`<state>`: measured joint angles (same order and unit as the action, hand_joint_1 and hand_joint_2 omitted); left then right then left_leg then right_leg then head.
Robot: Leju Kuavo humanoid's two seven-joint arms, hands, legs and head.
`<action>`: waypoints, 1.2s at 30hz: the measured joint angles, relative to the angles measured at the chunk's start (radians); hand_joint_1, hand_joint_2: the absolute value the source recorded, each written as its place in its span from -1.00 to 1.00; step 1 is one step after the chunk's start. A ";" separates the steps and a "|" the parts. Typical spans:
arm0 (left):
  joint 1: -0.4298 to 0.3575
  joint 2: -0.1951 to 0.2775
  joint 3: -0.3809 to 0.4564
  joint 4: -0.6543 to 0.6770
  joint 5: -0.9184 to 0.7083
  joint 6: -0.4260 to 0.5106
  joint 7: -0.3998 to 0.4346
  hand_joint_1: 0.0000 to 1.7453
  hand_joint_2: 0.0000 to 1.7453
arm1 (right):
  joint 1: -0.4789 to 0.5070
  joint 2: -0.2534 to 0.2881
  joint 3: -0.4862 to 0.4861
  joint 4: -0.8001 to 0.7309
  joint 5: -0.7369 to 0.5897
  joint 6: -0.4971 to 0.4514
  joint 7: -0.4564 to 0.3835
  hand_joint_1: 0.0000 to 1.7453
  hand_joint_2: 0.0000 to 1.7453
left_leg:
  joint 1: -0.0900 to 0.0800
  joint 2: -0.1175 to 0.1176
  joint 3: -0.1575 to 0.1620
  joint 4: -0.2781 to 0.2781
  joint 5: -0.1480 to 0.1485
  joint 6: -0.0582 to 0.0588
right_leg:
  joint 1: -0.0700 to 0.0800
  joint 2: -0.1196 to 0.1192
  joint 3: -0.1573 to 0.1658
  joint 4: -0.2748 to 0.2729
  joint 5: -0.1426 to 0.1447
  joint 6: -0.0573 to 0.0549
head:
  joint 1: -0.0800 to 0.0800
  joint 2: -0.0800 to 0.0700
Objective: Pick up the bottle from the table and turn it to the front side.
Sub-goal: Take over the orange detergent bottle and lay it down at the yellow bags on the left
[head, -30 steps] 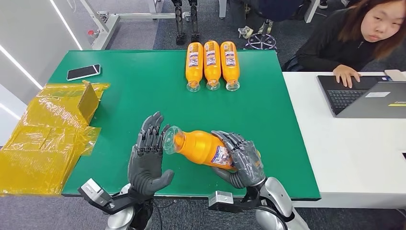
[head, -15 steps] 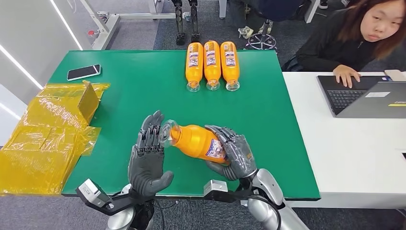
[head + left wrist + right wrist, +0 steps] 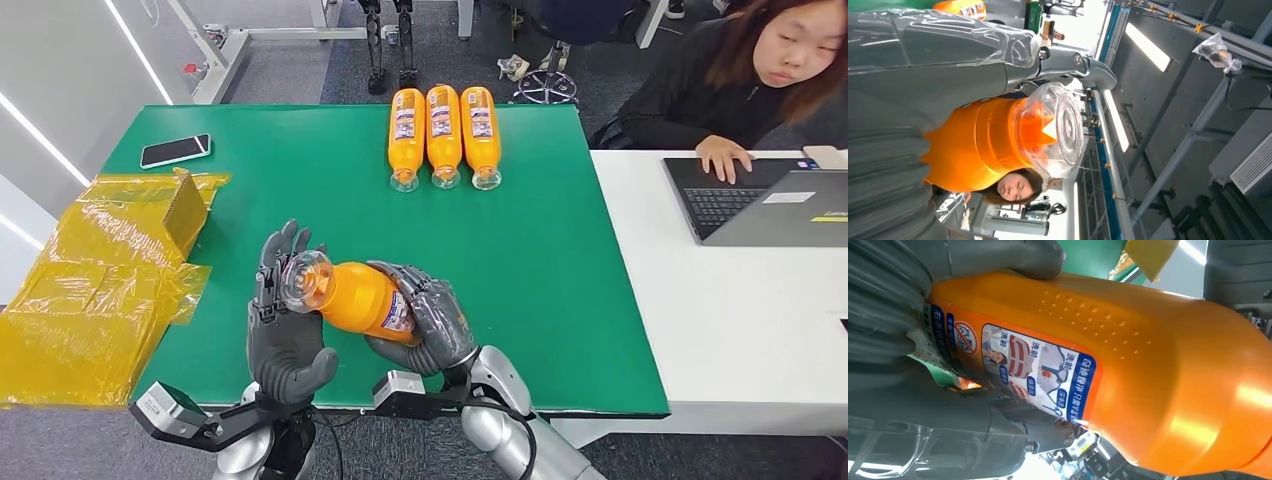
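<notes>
An orange bottle (image 3: 358,297) with a clear cap (image 3: 304,280) is held lying sideways above the green table's (image 3: 300,190) near edge. My right hand (image 3: 432,326) grips its labelled lower body, thumb and fingers (image 3: 973,427) wrapped around the orange bottle (image 3: 1158,365) beside the blue-edged label (image 3: 1038,370). My left hand (image 3: 285,335) stands upright, fingers spread, right behind the cap. In the left wrist view the clear cap (image 3: 1058,130) sits close beside the extended fingers (image 3: 948,50) of my left hand, which are not closed around it.
Three more orange bottles (image 3: 443,135) lie side by side at the table's far edge. A phone (image 3: 175,150) lies far left, crumpled yellow wrapping (image 3: 100,280) covers the left edge. A person sits at a laptop (image 3: 750,200) on the white table (image 3: 740,330) to the right.
My right hand has carried the bottle leftward, bringing the cap up against the left hand's fingers. The left hand shifted slightly left.
</notes>
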<state>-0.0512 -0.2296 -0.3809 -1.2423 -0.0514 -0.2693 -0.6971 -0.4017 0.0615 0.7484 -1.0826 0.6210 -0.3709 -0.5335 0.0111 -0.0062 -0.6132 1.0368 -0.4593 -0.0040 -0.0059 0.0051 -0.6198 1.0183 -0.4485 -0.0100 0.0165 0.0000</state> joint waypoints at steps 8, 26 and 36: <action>-0.011 0.000 0.011 0.012 -0.001 0.010 -0.003 -1.00 1.00 | -0.018 0.009 0.019 0.013 -0.026 0.014 0.000 1.00 1.00 | 0.000 0.000 0.000 0.000 0.000 0.000 | 0.000 0.000 0.000 -0.001 0.000 0.000 | 0.000 0.000; -0.022 0.021 0.019 0.091 -0.032 0.125 0.004 -0.90 1.00 | -0.006 0.015 0.091 -0.078 -0.006 0.089 0.037 1.00 1.00 | 0.000 0.001 0.000 0.000 0.000 0.000 | 0.000 0.001 0.000 0.000 0.000 0.000 | 0.000 0.000; -0.018 0.027 0.019 0.094 -0.010 0.128 0.007 0.88 1.00 | 0.017 0.010 0.093 -0.121 -0.002 0.127 0.058 1.00 1.00 | 0.000 0.001 0.000 0.000 0.000 0.000 | 0.000 0.001 0.000 -0.001 0.000 0.000 | 0.000 0.000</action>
<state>-0.0695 -0.2030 -0.3620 -1.1479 -0.0616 -0.1410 -0.6897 -0.3843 0.0714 0.8412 -1.2039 0.6189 -0.2440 -0.4760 0.0110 -0.0053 -0.6127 1.0369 -0.4594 -0.0040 -0.0059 0.0060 -0.6202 1.0176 -0.4486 -0.0101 0.0164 0.0000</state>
